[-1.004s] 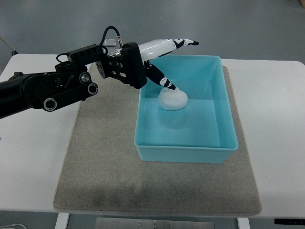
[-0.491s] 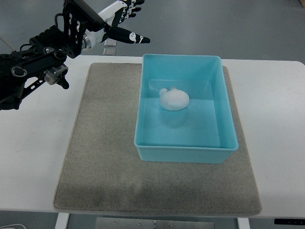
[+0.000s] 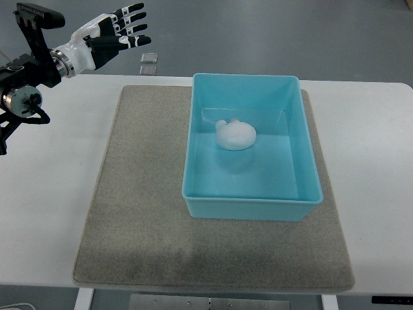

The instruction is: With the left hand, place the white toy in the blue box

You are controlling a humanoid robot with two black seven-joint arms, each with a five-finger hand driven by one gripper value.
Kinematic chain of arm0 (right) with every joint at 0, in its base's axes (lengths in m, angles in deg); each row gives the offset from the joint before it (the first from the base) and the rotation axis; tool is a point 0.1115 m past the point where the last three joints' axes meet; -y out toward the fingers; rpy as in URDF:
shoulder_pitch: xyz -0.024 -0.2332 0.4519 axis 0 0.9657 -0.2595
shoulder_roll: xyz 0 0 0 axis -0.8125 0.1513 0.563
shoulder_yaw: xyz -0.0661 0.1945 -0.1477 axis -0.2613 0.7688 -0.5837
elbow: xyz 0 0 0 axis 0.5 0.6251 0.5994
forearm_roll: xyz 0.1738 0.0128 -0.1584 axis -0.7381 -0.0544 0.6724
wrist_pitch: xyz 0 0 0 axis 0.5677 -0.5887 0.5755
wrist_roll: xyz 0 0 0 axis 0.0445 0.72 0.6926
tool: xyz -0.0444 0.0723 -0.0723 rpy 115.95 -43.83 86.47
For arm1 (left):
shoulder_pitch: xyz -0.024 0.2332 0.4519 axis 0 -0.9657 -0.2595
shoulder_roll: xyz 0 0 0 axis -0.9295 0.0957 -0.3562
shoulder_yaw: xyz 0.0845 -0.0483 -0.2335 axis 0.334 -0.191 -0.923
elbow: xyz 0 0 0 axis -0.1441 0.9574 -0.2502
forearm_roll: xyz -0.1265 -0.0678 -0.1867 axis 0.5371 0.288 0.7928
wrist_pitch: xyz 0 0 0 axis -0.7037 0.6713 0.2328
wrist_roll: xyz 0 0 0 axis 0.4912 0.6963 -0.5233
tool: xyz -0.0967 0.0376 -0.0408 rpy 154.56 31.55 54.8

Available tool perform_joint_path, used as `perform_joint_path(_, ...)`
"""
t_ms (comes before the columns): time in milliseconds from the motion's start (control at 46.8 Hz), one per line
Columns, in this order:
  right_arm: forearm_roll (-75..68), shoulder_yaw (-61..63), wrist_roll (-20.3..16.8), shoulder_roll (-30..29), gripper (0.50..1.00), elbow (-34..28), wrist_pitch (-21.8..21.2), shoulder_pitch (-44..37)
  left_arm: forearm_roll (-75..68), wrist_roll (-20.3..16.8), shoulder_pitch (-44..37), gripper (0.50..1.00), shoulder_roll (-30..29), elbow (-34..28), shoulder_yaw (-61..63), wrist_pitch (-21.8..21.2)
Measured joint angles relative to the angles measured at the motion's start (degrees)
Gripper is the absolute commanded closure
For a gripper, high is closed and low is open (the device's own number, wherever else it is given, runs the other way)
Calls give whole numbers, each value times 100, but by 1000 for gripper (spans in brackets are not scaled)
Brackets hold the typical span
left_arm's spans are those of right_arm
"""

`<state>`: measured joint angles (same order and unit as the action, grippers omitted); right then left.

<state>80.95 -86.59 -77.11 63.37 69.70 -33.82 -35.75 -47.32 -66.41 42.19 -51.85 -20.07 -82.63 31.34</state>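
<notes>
Grey mat [image 3: 139, 213] on white table [image 3: 45, 194]; left hand [image 3: 110, 35] splayed, empty, over grey floor [image 3: 271, 32]

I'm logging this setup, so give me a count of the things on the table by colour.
White: 1, the white toy
Blue: 1, the blue box
Grey: 1, the mat
Total: 3
The left hand is up at the top left, off the mat, open and empty.

No writing, label, brand or number can be read anywhere in the frame, from the upper left corner to the lower right. The grey mat is smudged darker along its lower part.
</notes>
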Motion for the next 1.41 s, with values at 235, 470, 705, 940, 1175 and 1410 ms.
perform_joint_path(235, 0, 0, 0, 0, 564, 0, 0, 1, 545, 106, -546, 506, 223, -578, -598, 619)
perform_joint_path(470, 0, 0, 0, 0, 564, 0, 0, 0, 842, 705, -680, 506, 270, -698, -814, 652)
perform_joint_path(705, 0, 0, 0, 0, 564, 0, 0, 0, 1679, 1443, -771, 504, 388, -720, -810, 651)
perform_joint_path(940, 0, 0, 0, 0, 564, 0, 0, 0, 1844, 1606, -787, 506, 371, -690, -904, 649)
perform_joint_path(1175, 0, 0, 0, 0, 564, 0, 0, 0, 1828, 1605, -793, 506, 330, -711, -1043, 649)
perform_joint_path(1410, 0, 0, 0, 0, 564, 0, 0, 0, 1772, 1585, -793, 504, 321, -705, -1282, 649)
